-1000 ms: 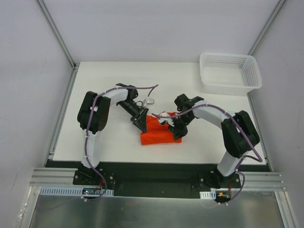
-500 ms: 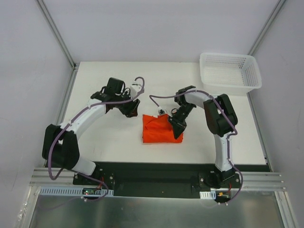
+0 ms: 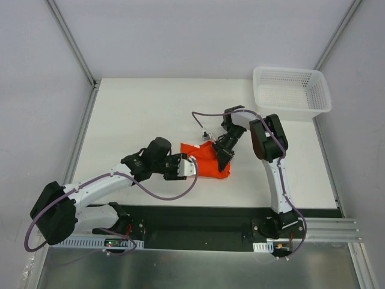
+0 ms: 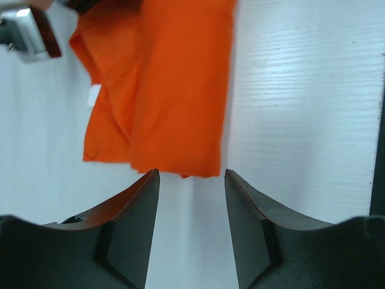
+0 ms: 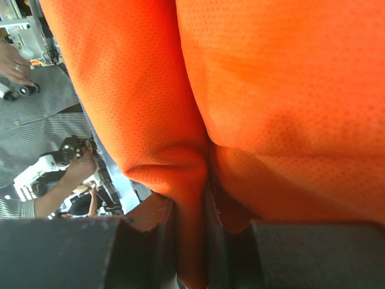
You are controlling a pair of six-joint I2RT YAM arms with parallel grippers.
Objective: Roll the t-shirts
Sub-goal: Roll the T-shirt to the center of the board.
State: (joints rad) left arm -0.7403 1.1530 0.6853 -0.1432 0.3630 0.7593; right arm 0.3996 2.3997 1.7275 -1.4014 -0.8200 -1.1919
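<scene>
Pinching entry: right gripper [image 3: 224,158], its two sides pressed together on a fold of the t-shirt [image 3: 207,164] at the cloth's right edge. Its wrist view has orange fabric filling nearly everything ahead.

Left gripper [image 3: 187,167]: fingers [image 4: 139,223] spread with nothing between them. The shirt's near hem lies just at the fingertips, with bare surface to either side.

T-shirt: a crumpled orange bundle lying between the two grippers on the white table [image 3: 138,108], with open tabletop on the far side of both.

White mesh basket [image 3: 292,90]: at the far right corner, well apart from the right gripper.
</scene>
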